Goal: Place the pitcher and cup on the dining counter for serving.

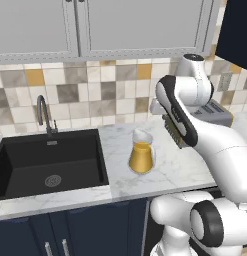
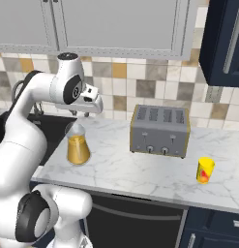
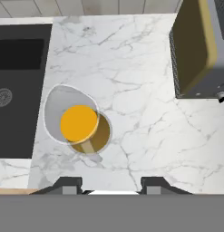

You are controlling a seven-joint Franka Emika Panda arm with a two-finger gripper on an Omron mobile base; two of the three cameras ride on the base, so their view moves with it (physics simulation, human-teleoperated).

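Note:
The pitcher (image 1: 141, 157) (image 2: 78, 145), a clear glass jug with an amber lower body, stands upright on the marble worktop just right of the sink. From above, the hand view shows its round orange fill (image 3: 79, 122). My gripper (image 3: 111, 185) hovers above the worktop, its two fingertips apart with only bare marble between them, and the pitcher lies ahead and to the left of them. The hand (image 2: 89, 104) hangs above, in front and to the right of the pitcher. The yellow cup (image 2: 204, 170) with red blotches stands near the worktop's front edge, right of the toaster. The dining counter is out of view.
A grey toaster (image 2: 159, 130) (image 3: 195, 50) sits against the tiled wall, right of the pitcher. The black sink (image 1: 50, 162) (image 3: 13, 90) with its faucet (image 1: 43, 115) lies to the left. Grey wall cabinets (image 1: 80, 25) hang overhead.

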